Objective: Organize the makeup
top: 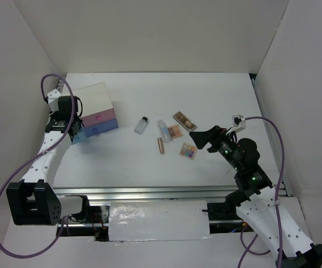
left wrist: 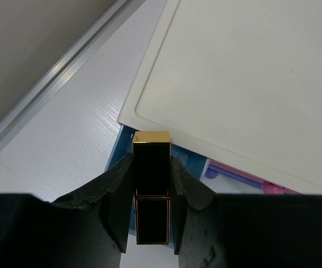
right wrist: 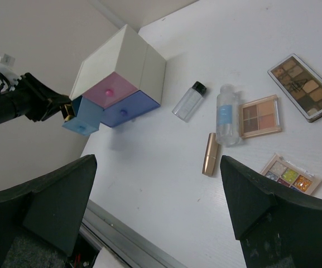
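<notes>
Right gripper [top: 201, 139], at four o'clock on the table [top: 121, 167], hangs wide open and empty. Towards its nine o'clock lie the multicoloured palette [top: 188, 151], brown-gold stick [top: 161, 146], clear tube [top: 164, 130], pinkish-tan palette [top: 174, 132], brown palette [top: 184, 120] and small bottle [top: 142, 125]. At ten o'clock, the left gripper [left wrist: 151, 162] clamps a black-and-gold lipstick [left wrist: 151, 148] above the white box's [top: 94, 96] pulled-out blue drawer [right wrist: 81, 120].

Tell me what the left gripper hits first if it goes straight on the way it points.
Most likely the pulled-out light-blue drawer of the white box: the left gripper, shut on a black-and-gold lipstick, points at it, lipstick tip first. Depth is unclear; the box's top edge could come first.
</notes>
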`<state>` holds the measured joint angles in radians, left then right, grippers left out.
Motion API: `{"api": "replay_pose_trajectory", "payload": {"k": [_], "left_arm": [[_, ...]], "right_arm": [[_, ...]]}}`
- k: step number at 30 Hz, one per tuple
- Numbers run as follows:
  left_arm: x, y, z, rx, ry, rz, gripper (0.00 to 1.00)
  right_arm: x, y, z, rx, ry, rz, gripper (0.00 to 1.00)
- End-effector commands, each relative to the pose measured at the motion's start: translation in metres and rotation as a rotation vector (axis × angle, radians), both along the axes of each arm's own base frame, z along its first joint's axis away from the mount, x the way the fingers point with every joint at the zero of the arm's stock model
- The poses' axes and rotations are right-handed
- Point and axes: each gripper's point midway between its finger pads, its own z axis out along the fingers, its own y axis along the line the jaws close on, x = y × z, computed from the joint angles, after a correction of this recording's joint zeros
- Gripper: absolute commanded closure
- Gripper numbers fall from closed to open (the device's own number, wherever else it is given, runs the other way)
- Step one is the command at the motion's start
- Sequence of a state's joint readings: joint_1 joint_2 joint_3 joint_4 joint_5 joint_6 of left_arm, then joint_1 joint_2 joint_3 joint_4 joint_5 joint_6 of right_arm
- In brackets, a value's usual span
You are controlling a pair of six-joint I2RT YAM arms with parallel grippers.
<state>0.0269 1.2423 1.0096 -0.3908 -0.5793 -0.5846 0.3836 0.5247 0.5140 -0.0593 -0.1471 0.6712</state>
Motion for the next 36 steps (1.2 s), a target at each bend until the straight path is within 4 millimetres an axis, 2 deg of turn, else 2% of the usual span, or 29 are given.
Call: {"api": "replay_pose_trajectory", "payload": {"k": [1,4,7,8,10,13,14,18,21,22,24,25,26,27,29,30,31,32,33,34,35,36], "left_arm": [[0.0,0.001,0.003,0.001,0.007,0.021,0.57],[0.0,0.0,0.005,0.001,-0.005,0.028,0.41],[-0.003,-0.001,0.013,0.002,-0.033,0.034,0.17],[-0.004,0.0,0.015,0.006,-0.038,0.042,0.13],[-0.005,0.001,0.017,0.007,-0.051,0.047,0.08],[-0.007,0.002,0.021,0.006,-0.064,0.058,0.09],[-0.005,-0.007,0.022,0.003,-0.064,0.03,0.08],[0.001,-0.028,0.046,0.007,-0.115,-0.059,0.03],[0.006,-0.063,0.066,0.019,-0.156,-0.173,0.01],[0.008,-0.092,0.068,0.017,-0.161,-0.258,0.01],[0.008,-0.129,0.071,0.01,-0.171,-0.338,0.01],[0.006,-0.165,0.061,0.022,-0.143,-0.411,0.01],[0.005,-0.184,0.057,-0.002,-0.14,-0.432,0.01],[0.002,-0.219,0.04,-0.008,-0.095,-0.512,0.01],[0.0,-0.26,0.025,-0.053,-0.084,-0.581,0.01],[-0.005,-0.289,0.005,-0.052,-0.037,-0.635,0.02],[-0.006,-0.305,-0.004,-0.055,-0.021,-0.658,0.02],[-0.003,-0.32,-0.002,-0.08,-0.031,-0.655,0.02],[-0.007,-0.336,-0.026,-0.051,0.031,-0.674,0.03],[-0.002,-0.35,-0.023,-0.069,0.021,-0.668,0.03],[-0.002,-0.357,-0.031,-0.064,0.041,-0.667,0.03],[-0.002,-0.366,-0.054,-0.038,0.094,-0.673,0.03]], "right_arm": [[0.001,0.001,0.005,0.0,-0.035,0.005,0.0],[0.001,0.001,0.004,0.0,-0.031,0.005,0.0],[0.002,0.002,0.005,0.0,-0.031,0.007,0.0],[0.002,0.002,0.004,0.0,-0.029,0.008,0.0],[0.001,0.002,0.004,0.0,-0.029,0.01,0.0],[0.002,0.002,0.005,-0.001,-0.032,0.009,0.0],[0.002,0.002,0.004,-0.001,-0.03,0.007,0.0],[0.002,0.002,0.003,-0.002,-0.029,0.009,0.0],[0.003,0.002,0.003,-0.003,-0.024,0.004,0.0],[0.003,0.001,0.002,-0.002,-0.022,-0.001,0.0],[0.004,-0.004,0.004,0.006,-0.025,-0.029,0.0],[0.004,-0.006,0.004,0.009,-0.027,-0.044,0.0],[0.004,-0.014,0.007,0.015,-0.039,-0.085,0.0],[0.004,-0.019,0.008,0.019,-0.046,-0.113,0.0],[0.004,-0.037,0.012,0.039,-0.057,-0.215,0.0],[0.004,-0.043,0.01,0.047,-0.055,-0.246,0.0],[0.001,-0.05,0.015,0.073,-0.073,-0.278,0.0],[0.0,-0.056,0.011,0.079,-0.066,-0.308,0.0],[0.001,-0.064,0.012,0.093,-0.07,-0.352,0.0],[-0.001,-0.067,0.015,0.106,-0.085,-0.364,0.0],[-0.002,-0.068,0.014,0.106,-0.087,-0.372,0.0],[-0.002,-0.069,0.015,0.105,-0.09,-0.373,0.0]]}}
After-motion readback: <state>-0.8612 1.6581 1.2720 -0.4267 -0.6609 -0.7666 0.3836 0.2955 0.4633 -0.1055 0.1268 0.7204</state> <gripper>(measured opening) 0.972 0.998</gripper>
